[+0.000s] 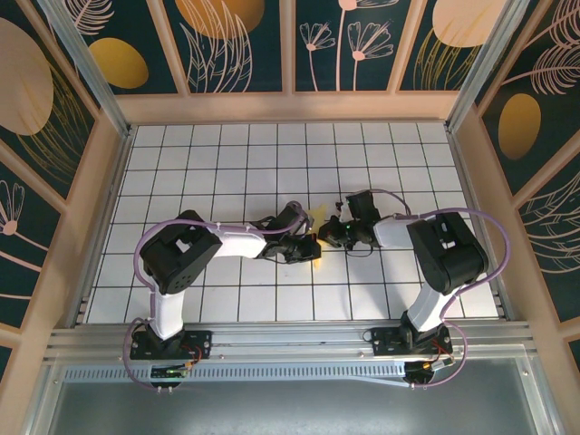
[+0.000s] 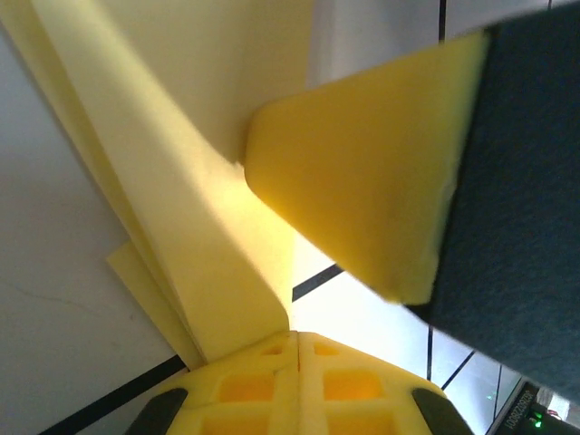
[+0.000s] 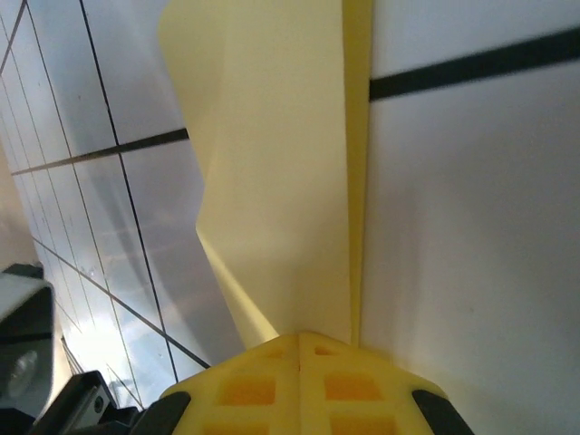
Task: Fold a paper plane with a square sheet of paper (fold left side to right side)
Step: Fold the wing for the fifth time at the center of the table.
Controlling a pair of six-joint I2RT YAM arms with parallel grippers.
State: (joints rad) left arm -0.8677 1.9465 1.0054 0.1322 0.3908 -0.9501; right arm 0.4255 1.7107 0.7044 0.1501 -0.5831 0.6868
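Note:
The square sheet of paper [image 1: 317, 213] is pale yellow and folded into narrow layered flaps, lifted off the tiles between both arms at the table's middle. In the left wrist view the paper [image 2: 181, 181] runs up and to the left from my left gripper [image 2: 297, 337], whose yellow pads are pressed together on its lower end. A yellow finger [image 2: 362, 181] of the other gripper hangs close at the right. In the right wrist view the paper [image 3: 281, 181] rises straight from my right gripper [image 3: 299, 337], also shut on it. From above, the left gripper [image 1: 313, 246] and right gripper [image 1: 324, 234] nearly touch.
The white grid-tiled table [image 1: 227, 163] stretches on all sides of the arms. Wooden walls [image 1: 104, 181] fence it at the left, right and back. An aluminium rail [image 1: 290, 337] runs along the near edge by the arm bases.

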